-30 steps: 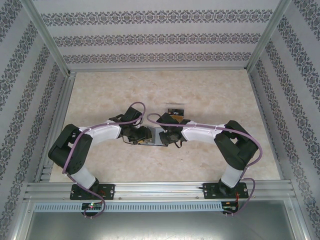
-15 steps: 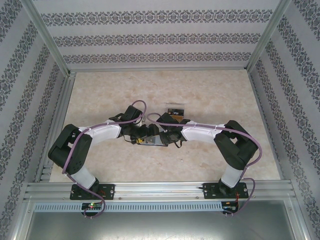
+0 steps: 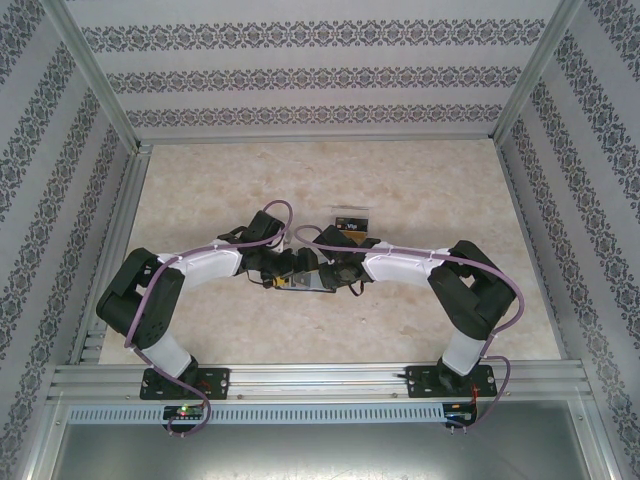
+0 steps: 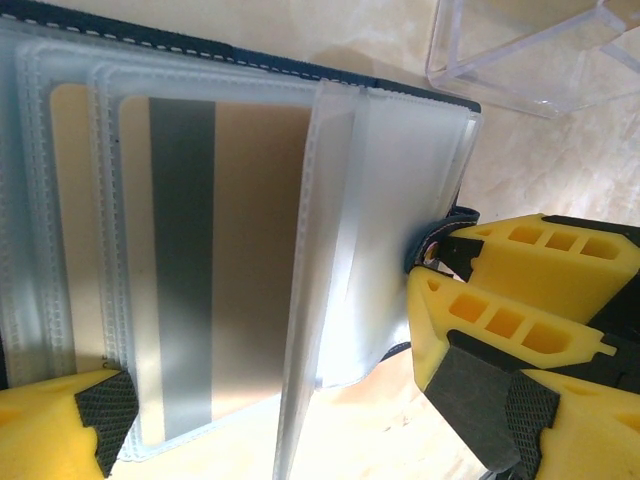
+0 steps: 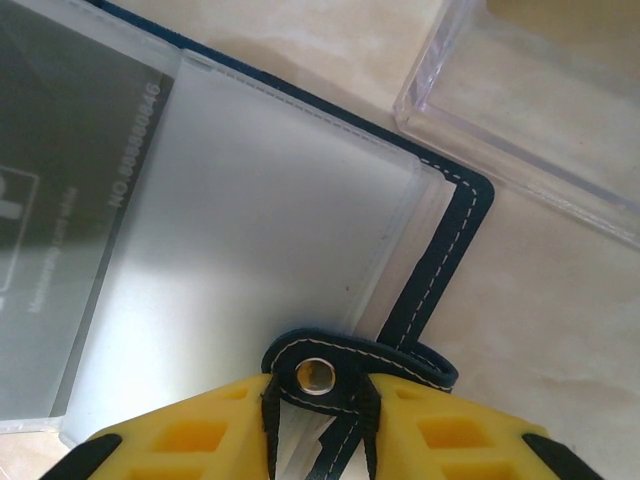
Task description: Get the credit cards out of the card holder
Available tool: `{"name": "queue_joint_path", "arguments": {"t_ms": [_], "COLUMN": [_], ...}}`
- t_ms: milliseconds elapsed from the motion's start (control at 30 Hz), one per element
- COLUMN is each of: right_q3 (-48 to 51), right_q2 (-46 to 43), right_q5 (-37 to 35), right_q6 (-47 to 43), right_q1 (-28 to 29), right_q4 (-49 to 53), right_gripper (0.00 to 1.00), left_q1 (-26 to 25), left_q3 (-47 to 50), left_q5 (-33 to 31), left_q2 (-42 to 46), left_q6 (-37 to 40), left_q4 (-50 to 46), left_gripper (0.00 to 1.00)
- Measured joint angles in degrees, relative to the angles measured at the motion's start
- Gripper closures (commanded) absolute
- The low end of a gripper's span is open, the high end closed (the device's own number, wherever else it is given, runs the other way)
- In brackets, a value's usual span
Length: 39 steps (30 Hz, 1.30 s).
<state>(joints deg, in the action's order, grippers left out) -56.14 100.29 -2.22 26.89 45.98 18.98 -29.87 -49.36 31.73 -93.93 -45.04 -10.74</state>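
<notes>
- The card holder lies open on the table, about mid-width and somewhat nearer the arms than the far wall, between the two grippers.
- Its navy cover with pale stitching faces down, and frosted clear plastic sleeves lie fanned on top.
- One of the credit cards, tan-gold with a dark stripe down its length, sits fully inside a sleeve in the left wrist view. A second tan face shows in the sleeve behind it.
- A dark grey card with pale printed lettering sits in a sleeve in the right wrist view.
- The closing tab, with its metal snap, sticks out from the holder's right edge.
- The right gripper is clamped on that tab, a yellow finger pressing it from each side. The same pinch shows in the left wrist view.
- The left gripper has its jaws spread wide, with nothing held. One padded fingertip is at the sleeves' left corner, the other is off their right edge, and the sleeves lie between. Whether the pads touch the plastic I cannot tell.
- From above, the left gripper is at the holder's left end and the right gripper at its right end.
- A clear plastic box stands just beyond the holder on the far side, slightly to the right.
</notes>
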Motion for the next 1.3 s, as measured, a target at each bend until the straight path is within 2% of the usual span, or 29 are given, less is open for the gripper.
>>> {"name": "queue_joint_path", "arguments": {"t_ms": [400, 967, 1300], "right_q3": [0.0, 0.1, 4.8], "right_q2": [-0.1, -0.3, -4.0], "right_q5": [-1.0, 0.4, 2.6], "right_q6": [0.1, 0.5, 3.9], "right_q1": [-0.1, -0.8, -2.5], "right_q4": [0.4, 0.4, -3.5], "right_gripper": [0.69, 0.68, 0.68], "left_q1": [0.0, 0.0, -0.9], "left_q3": [0.9, 0.9, 1.6], "left_q5": [1.3, 3.5, 7.6], "left_q2": [0.7, 0.3, 0.3], "left_q6": [-0.6, -2.2, -4.9], "left_q4": [2.4, 4.0, 10.1], "left_gripper": [0.11, 0.15, 0.21]}}
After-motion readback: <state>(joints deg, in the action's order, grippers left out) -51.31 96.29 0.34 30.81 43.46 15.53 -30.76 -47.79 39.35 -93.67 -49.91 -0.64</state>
